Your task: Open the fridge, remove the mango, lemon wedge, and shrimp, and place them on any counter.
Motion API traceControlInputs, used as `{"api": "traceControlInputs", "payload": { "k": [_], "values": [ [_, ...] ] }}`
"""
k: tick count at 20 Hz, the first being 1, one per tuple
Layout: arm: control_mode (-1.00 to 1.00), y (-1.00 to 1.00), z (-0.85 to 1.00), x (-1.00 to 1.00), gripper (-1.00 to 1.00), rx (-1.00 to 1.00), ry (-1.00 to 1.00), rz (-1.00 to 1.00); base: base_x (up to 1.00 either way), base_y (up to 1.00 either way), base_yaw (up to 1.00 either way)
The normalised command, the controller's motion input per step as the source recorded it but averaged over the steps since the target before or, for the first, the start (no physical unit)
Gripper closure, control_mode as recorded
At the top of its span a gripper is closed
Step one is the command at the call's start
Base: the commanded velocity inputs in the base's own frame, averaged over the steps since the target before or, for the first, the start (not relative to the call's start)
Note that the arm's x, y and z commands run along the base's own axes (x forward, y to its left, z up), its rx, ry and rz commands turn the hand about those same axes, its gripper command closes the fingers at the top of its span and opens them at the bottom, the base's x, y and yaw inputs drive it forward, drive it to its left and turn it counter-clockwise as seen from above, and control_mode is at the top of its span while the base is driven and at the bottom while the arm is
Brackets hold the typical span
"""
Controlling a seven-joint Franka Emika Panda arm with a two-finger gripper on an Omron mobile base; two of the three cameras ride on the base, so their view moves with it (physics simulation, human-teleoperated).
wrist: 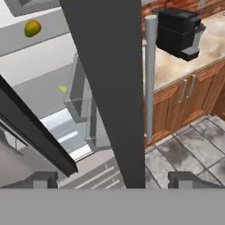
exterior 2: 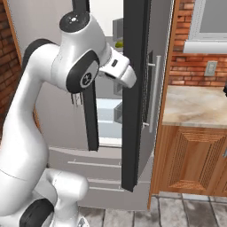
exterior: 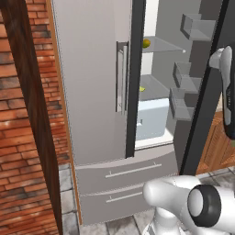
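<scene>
The fridge (exterior: 92,78) has its left door shut and its right door (exterior 2: 135,88) swung open. On an upper shelf inside lies the mango (exterior: 146,43) (wrist: 32,28). One shelf lower lies the lemon wedge (exterior: 142,88) (wrist: 63,89), a thin yellow sliver. The shrimp is out of view. My gripper (wrist: 115,180) is open, and its fingertips (wrist: 44,180) stand to either side of the open door's dark edge (wrist: 110,88) without holding anything. In the right base view my white hand (exterior 2: 119,67) is up against that door edge.
The open door's silver handle (wrist: 150,74) stands just right of the edge. Right of the fridge is the beige counter (exterior 2: 195,106) over wooden cabinets (exterior 2: 190,159), with a black coffee machine (wrist: 178,30) on it. Two drawers (exterior: 124,172) sit below the doors. A brick wall (exterior: 18,137) is at left.
</scene>
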Motion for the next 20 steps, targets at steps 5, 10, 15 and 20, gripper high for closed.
{"api": "traceControlInputs", "payload": {
  "k": [5,10,15,20],
  "values": [
    [-1.0,0.93,-0.07,0.32,-1.0,-0.06,0.23,-0.11,0.0,0.0,0.0],
    [-1.0,0.61,-0.09,0.21,-1.0,-0.04,0.27,0.0,0.0,0.0,0.0],
    [-1.0,0.3,-0.35,0.34,-1.0,-0.05,0.1,0.04,0.0,0.0,0.0],
    [-1.0,0.17,-0.69,0.75,-1.0,-0.03,0.0,0.0,0.0,0.0,0.0]
  ]
}}
